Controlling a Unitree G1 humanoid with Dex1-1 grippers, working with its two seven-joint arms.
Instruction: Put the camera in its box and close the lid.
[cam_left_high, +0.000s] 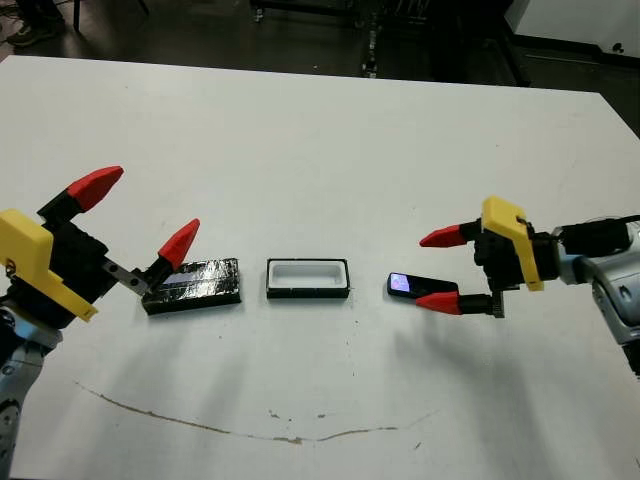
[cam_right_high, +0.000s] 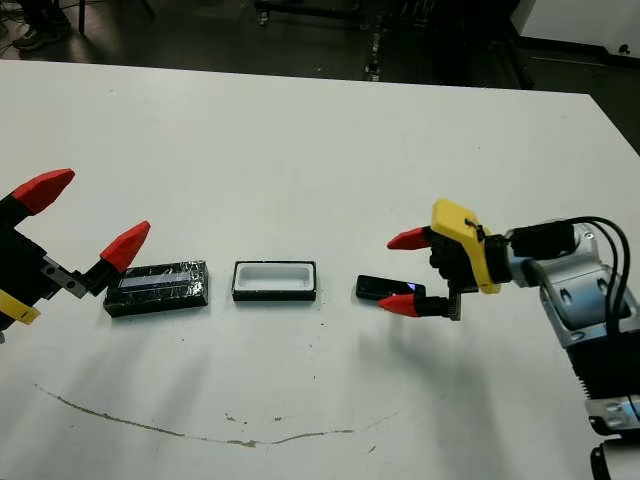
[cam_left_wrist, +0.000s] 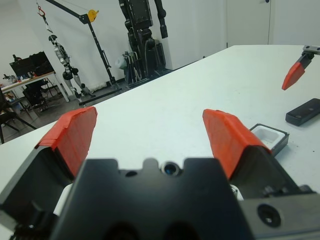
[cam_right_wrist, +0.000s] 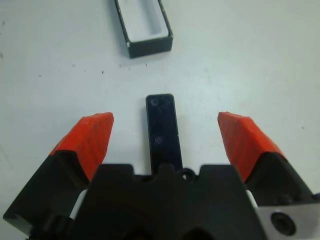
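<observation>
Desk mark: a thin brown curved streak (cam_left_high: 200, 425) runs along the near part of the white desk (cam_left_high: 330, 150), in front of all three items.
Left gripper (cam_left_high: 140, 215): at the desk's left side, fingers spread wide apart, holding nothing. The lower red fingertip (cam_left_high: 180, 243) sits high above the desk, well clear of the lid.
Lid (cam_left_high: 195, 285): glossy black slab with a pale strip, lying flat on the desk, leftmost in the row, just left of the box and apart from it.
Box (cam_left_high: 308, 278): shallow tray with black walls and white lining, standing open in the middle of the row; nothing inside it.
Camera (cam_left_high: 412, 287): slim black bar lying flat on the desk, right of the box and separate from it, with a bluish patch glowing at its end nearer the box.
Right gripper (cam_left_high: 440, 270): reaches in from the right, fingers wide open, straddling the camera's right end. In the right wrist view the camera (cam_right_wrist: 162, 132) lies between the two red fingertips (cam_right_wrist: 92, 137), neither touching it.
Background: dark floor beyond the far desk edge; robot stands (cam_left_wrist: 142, 35) in the left wrist view.
</observation>
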